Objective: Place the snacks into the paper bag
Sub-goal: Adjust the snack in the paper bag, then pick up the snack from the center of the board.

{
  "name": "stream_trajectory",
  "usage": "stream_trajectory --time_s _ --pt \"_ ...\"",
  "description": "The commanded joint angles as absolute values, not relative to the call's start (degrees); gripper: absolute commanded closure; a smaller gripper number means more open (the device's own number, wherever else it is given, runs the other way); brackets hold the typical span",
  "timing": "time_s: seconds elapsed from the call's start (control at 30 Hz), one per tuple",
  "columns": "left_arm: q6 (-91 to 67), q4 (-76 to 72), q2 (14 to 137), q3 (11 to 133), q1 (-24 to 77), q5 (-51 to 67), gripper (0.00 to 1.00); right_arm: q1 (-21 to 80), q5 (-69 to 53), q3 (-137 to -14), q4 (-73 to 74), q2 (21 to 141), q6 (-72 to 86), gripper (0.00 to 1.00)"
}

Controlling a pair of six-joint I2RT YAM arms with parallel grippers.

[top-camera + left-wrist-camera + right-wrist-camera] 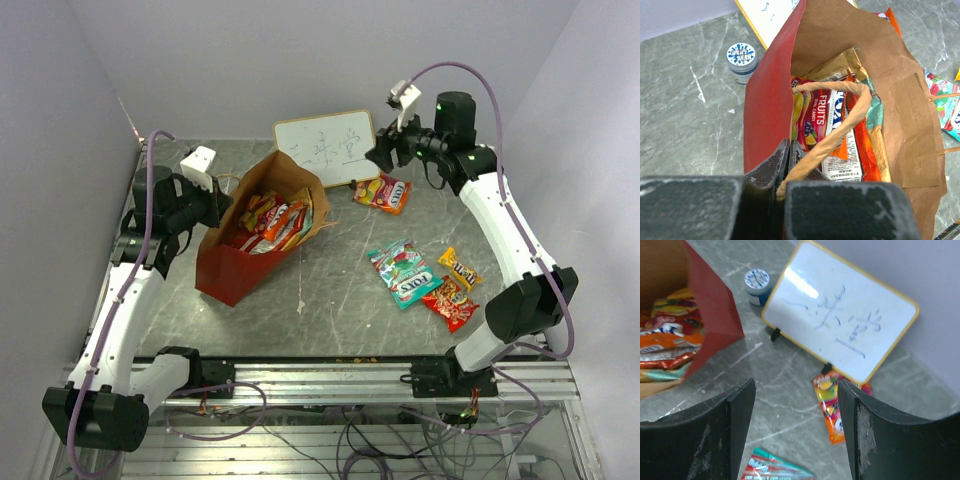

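The paper bag [228, 272], red outside and brown inside, lies tilted with its mouth open toward the back of the table. Several snacks [270, 220] are inside it, seen close up as fruit-candy packets [815, 117]. My left gripper [222, 205] is shut on the bag's red side wall [767, 100] at the rim, next to the twisted handle [840, 130]. My right gripper [385, 155] hangs open and empty [796, 390] above the table near an orange packet [832, 410]. A teal packet, a yellow packet [460, 266] and a red packet [450, 303] lie on the table to the right.
A small whiteboard [325, 147] with a yellow frame stands at the back, just behind the bag's mouth. A small jar with a blue-and-white lid [741, 61] sits beside it. Grey walls close in the left, back and right sides.
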State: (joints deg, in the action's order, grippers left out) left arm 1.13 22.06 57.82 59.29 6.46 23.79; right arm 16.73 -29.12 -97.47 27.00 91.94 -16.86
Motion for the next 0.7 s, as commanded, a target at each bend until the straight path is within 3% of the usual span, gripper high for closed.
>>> stream_trajectory --time_s 0.0,0.33,0.67 --pt "1.6 19.9 57.8 59.8 6.2 25.3 0.93 10.5 -32.1 -92.6 22.6 90.4 -11.0 0.33" --pt "1.7 20.0 58.0 59.9 6.2 25.6 0.93 -1.4 -28.1 -83.6 15.9 97.9 -1.0 0.22" --pt "1.7 20.0 58.1 59.9 6.1 25.6 0.93 -2.5 -24.6 -82.3 13.7 110.0 4.1 0.08"
